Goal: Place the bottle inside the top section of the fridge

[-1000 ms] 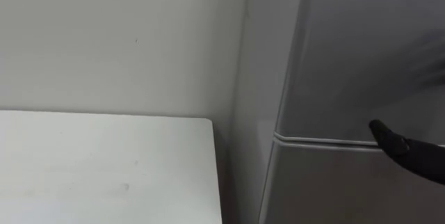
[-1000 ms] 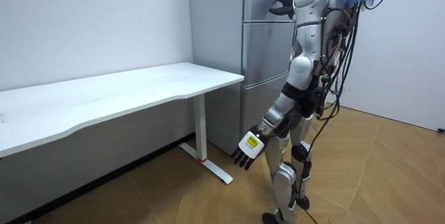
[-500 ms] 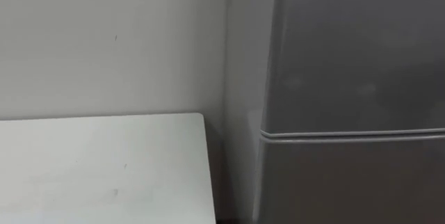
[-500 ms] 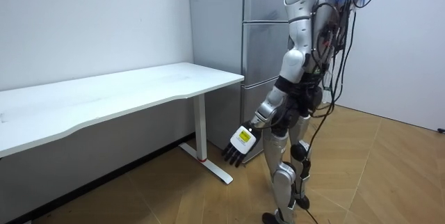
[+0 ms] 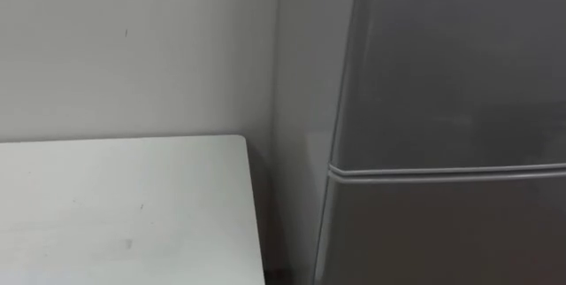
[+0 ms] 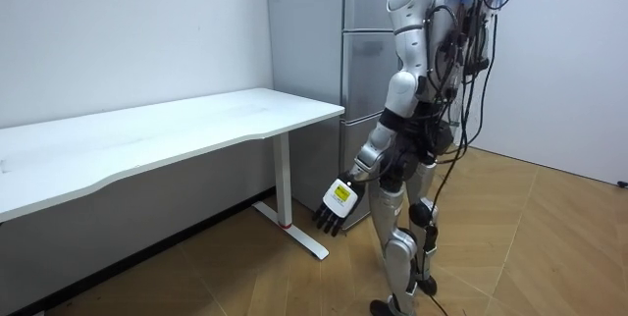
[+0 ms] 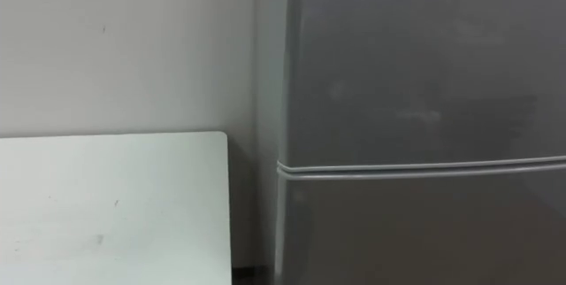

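Observation:
The grey fridge (image 5: 451,64) stands right in front of me with both doors shut. A thin seam (image 5: 442,171) divides the upper door from the lower door (image 5: 433,232). In the room view I stand upright close to the fridge (image 6: 365,61), facing it. My left hand (image 6: 334,208) hangs low beside my thigh, fingers straight and open, holding nothing.
A white table (image 5: 115,205) meets the fridge's left side, against the pale wall (image 5: 133,46). In the room view the table (image 6: 147,139) runs off to the room view's left on white legs. Bare wooden floor (image 6: 530,257) lies behind me.
My right hand, raised against the upper door a second ago, has left the eye view. My body has turned slightly, shifting the eye view. The left hand swung a little towards the table.

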`<state>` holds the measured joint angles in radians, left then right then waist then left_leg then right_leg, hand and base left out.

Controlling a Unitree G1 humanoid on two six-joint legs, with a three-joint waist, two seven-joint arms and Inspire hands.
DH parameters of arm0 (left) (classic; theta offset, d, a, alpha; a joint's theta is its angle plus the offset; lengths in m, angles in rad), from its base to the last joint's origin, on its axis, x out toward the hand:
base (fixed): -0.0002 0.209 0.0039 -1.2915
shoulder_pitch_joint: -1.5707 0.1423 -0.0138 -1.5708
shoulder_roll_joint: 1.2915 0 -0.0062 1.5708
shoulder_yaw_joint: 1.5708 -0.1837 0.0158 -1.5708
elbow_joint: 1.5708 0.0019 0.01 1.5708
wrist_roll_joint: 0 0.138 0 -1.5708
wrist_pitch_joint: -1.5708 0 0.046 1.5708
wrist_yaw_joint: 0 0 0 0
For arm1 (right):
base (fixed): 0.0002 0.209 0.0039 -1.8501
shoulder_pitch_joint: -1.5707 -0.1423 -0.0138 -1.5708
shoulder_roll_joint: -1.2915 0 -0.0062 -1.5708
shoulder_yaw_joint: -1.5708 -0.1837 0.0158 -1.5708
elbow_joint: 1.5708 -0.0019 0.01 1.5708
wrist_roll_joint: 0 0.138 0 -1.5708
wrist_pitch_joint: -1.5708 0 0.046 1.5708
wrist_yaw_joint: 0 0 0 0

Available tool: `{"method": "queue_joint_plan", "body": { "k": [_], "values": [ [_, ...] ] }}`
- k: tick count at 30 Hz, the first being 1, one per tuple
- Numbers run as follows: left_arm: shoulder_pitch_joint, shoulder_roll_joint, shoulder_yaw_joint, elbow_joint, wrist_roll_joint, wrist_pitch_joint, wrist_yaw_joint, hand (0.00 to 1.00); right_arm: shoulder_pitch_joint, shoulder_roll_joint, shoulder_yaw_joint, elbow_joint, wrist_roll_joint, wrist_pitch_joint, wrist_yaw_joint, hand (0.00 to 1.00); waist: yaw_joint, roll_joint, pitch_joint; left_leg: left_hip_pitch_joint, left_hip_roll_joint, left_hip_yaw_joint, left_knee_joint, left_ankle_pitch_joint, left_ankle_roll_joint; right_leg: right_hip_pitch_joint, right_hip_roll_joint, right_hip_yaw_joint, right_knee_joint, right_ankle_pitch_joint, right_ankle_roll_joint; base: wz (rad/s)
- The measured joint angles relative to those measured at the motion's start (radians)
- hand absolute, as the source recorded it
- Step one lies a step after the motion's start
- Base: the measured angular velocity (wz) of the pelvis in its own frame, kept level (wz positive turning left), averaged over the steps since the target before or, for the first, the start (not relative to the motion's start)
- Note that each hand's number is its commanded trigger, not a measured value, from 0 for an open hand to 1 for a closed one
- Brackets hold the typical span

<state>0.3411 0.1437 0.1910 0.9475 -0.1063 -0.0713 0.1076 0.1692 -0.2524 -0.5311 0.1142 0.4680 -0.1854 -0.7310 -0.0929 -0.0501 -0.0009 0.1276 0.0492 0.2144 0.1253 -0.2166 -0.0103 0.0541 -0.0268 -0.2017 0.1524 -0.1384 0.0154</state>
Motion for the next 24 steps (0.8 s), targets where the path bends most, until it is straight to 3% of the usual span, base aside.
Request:
{"method": "queue_joint_plan", "body": {
  "k": [4, 6, 11, 13, 18, 24],
  "values": [
    [0.0, -0.002, -0.001, -0.007, 0.0, 0.0, 0.013, 0.0, 0.036, 0.054, 0.003, 0.078, 0.014, 0.004, -0.012, 0.0, 0.006, 0.008, -0.0016, -0.001, 0.0, -0.002, -0.002, -0.001, 0.001, -0.001, -0.001, -0.002, 0.002, 0.0, 0.0, 0.03],
    [-0.001, -0.001, 0.0, -0.007, 0.0, 0.0, 0.02, 0.0, 0.046, 0.065, 0.02, 0.104, 0.016, 0.004, -0.019, 0.0, 0.006, 0.015, -0.0052, 0.001, -0.001, -0.002, -0.001, -0.001, 0.001, 0.0, -0.001, 0.0, 0.004, 0.0, 0.0, 0.0],
    [-0.018, -0.006, -0.033, -0.005, 0.0, 0.0, 0.036, 0.0, 0.057, 0.072, 0.106, 0.266, 0.039, 0.002, -0.02, 0.0, -0.002, 0.02, -0.0043, 0.002, -0.003, -0.007, 0.002, -0.001, 0.001, 0.002, -0.003, 0.007, 0.004, -0.003, 0.001, 0.02],
    [-0.025, -0.013, -0.043, -0.005, -0.001, 0.0, 0.037, 0.0, 0.089, 0.105, 0.143, 0.301, 0.055, 0.001, -0.017, 0.0, 0.005, 0.026, -0.0023, -0.002, -0.003, -0.007, 0.003, -0.001, 0.002, -0.002, -0.003, 0.004, 0.002, -0.004, 0.001, 0.0],
    [-0.029, -0.016, -0.059, -0.003, -0.001, -0.001, 0.036, 0.0, 0.121, 0.126, 0.208, 0.463, 0.038, 0.002, 0.037, 0.0, 0.013, 0.034, -0.0051, -0.008, -0.005, -0.011, 0.004, -0.001, 0.002, -0.003, -0.004, 0.006, 0.0, -0.004, 0.003, 0.03],
    [-0.044, -0.023, -0.057, 0.016, 0.0, -0.01, 0.03, 0.0, 0.117, 0.129, 0.291, 0.663, -0.036, 0.003, 0.132, 0.0, 0.029, 0.048, -0.0026, 0.001, -0.006, -0.006, 0.003, -0.001, 0.002, 0.002, -0.004, 0.012, 0.0, -0.006, 0.004, -0.03]
  ]
}}
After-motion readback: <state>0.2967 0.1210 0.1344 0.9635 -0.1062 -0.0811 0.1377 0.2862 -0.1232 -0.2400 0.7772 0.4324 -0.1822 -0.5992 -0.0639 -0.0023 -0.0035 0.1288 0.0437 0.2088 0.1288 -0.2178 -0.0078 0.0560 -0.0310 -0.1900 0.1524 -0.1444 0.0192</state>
